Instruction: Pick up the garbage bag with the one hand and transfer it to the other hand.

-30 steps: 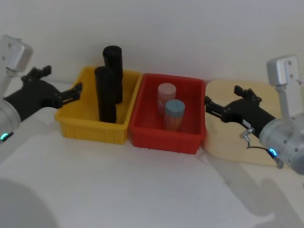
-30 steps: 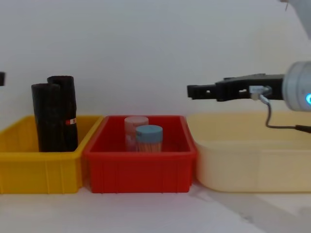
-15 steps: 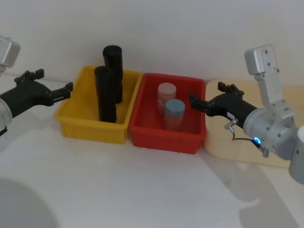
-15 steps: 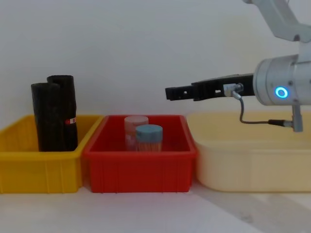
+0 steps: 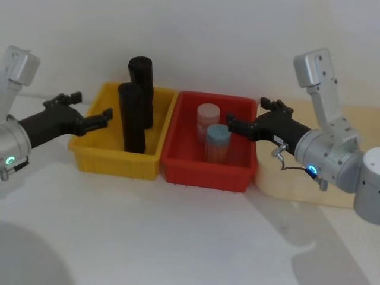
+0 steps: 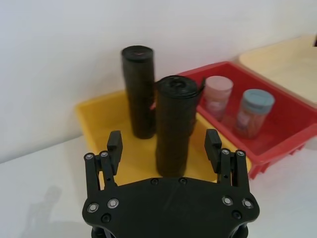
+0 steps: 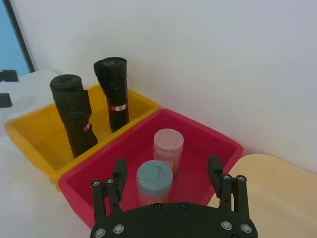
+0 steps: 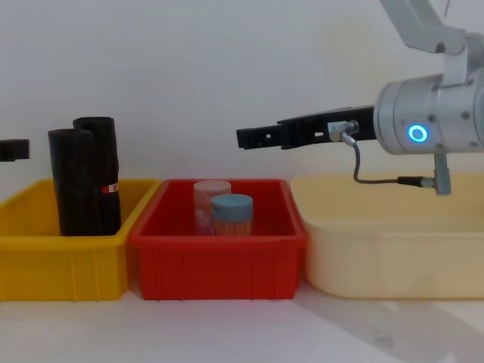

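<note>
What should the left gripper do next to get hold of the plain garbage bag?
Probably advance the left gripper over the wall of the yellow bin until its open fingers flank the nearer garbage bag, which stands upright, centred between them yet untouched. The right gripper hovers open above the red bin.

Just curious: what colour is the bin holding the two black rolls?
The bin is yellow, clearest in the head view.

Matt garbage bag (image 5: 133,122), glossy plastic bin (image 5: 113,161)

Black garbage bag (image 5: 133,122); yellow bin (image 5: 113,163); red bin (image 5: 205,176); cream tray (image 5: 272,185).
</note>
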